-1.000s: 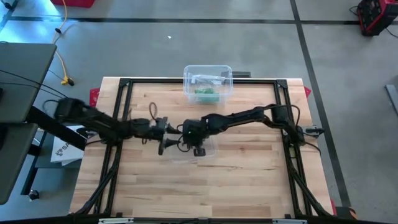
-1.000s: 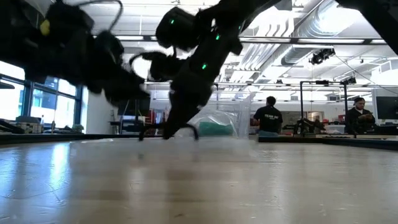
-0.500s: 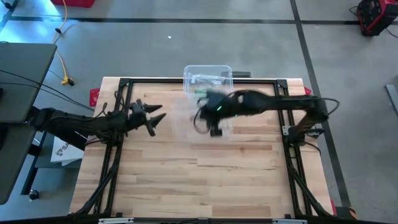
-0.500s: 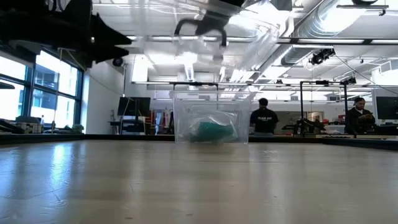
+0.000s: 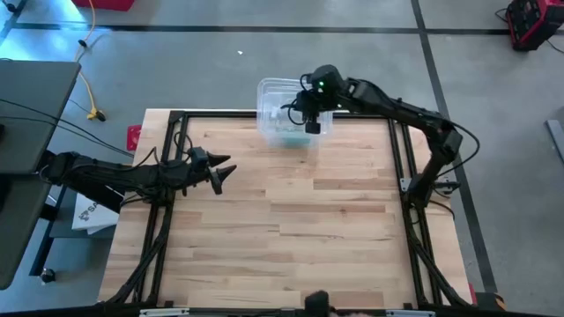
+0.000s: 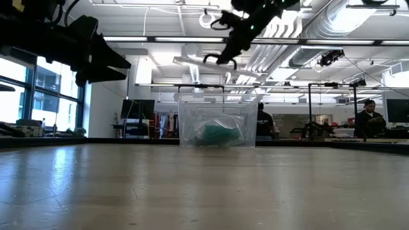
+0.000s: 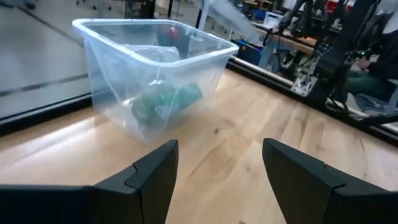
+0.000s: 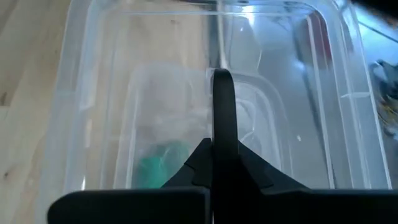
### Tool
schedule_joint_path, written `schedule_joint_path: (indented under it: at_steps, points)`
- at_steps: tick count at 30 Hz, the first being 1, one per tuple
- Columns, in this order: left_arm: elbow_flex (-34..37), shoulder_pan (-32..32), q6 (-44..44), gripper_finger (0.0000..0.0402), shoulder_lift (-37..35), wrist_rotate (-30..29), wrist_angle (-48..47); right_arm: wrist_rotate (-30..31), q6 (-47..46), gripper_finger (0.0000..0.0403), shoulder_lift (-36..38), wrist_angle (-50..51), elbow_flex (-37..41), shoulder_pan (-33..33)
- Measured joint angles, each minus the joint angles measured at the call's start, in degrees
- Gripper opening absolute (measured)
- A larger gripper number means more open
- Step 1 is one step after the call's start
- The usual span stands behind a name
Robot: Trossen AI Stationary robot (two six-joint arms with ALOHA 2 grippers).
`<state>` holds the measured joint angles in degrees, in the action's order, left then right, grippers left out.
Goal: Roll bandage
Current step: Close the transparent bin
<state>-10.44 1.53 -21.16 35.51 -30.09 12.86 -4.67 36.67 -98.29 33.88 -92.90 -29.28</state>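
Observation:
A clear plastic bin stands at the table's far edge. In it lies a green roll, by its look a bandage, among clear wrapping. My right gripper hangs over the bin, shut on a flat clear plastic piece; whether that is a pouch or a lid I cannot tell. In the low view the piece shows high above the bin, tilted. My left gripper stands open over the table's left part, pointing at the bin, with nothing between its fingers. My right gripper pinches the clear piece between its two shut fingers, at a spot near its middle line. The fingers slant down from the near right. The piece is lifted clear, tilted, right above the bin's open top.
A black frame runs around the wooden tabletop. Beyond the table, people stand in the room. A grey desk stands off the left side.
My right gripper has risen from the table's middle and swung toward the far edge, carrying the clear piece off the table to above the bin. My left gripper has drawn back toward the left edge, risen, and tipped up closer to level.

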Motion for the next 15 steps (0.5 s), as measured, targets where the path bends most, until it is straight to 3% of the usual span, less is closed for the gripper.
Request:
schedule_joint_path:
  at_steps: [4, 8, 15]
  points:
    - [0.0, 0.0, -2.4, 0.0227, 1.9, -0.5, 0.5, -5.6, 3.4, 0.0014, -2.6, -2.5, 0.0, -2.7]
    - [0.0, 0.0, -5.0, 0.0227, 3.2, -0.7, 0.8, -5.1, 6.8, 0.0015, -4.0, -4.5, 0.0, -4.2]
    - [0.0, 0.0, -5.4, 0.0227, 3.8, -1.1, 6.2, -11.2, 5.2, 0.0015, -5.9, -4.4, 0.0, -7.6]
